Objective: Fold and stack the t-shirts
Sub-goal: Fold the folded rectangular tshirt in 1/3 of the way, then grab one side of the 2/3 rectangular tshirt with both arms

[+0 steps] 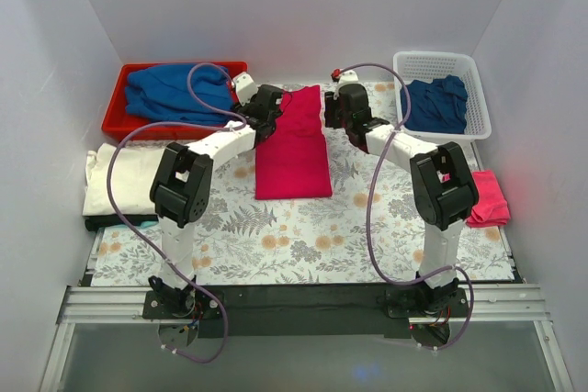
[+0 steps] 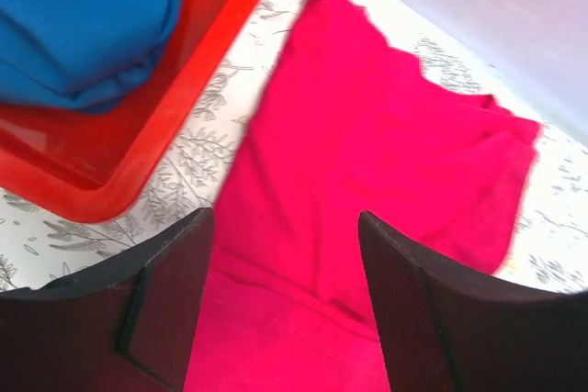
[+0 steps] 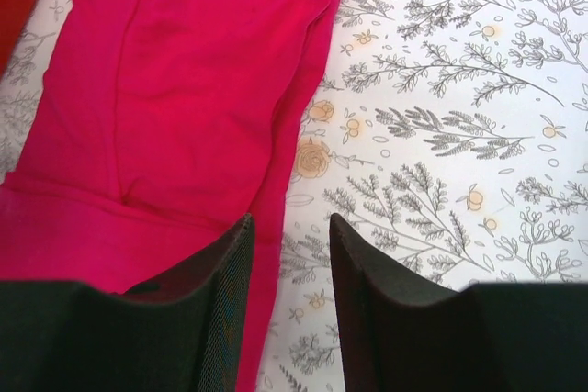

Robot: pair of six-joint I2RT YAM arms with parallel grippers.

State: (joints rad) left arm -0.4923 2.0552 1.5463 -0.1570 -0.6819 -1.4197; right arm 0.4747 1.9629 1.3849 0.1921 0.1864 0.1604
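Note:
The crimson-pink t-shirt (image 1: 292, 153) lies folded into a long narrow strip on the floral table cover, its far end reaching the back. My left gripper (image 1: 262, 117) hovers at the strip's far left edge. In the left wrist view its jaws (image 2: 285, 227) are open with only the crimson cloth (image 2: 367, 135) beneath them and nothing pinched. My right gripper (image 1: 338, 109) is at the far right edge. In the right wrist view it (image 3: 289, 227) is open, straddling the shirt's (image 3: 165, 89) right hem and the bare cover.
A red tray (image 1: 115, 121) at the back left holds a blue shirt (image 1: 175, 91). A white basket (image 1: 478, 98) at the back right holds another blue shirt (image 1: 436, 103). Folded cream shirts (image 1: 119, 181) sit at the left edge, a folded pink one (image 1: 487, 197) at the right.

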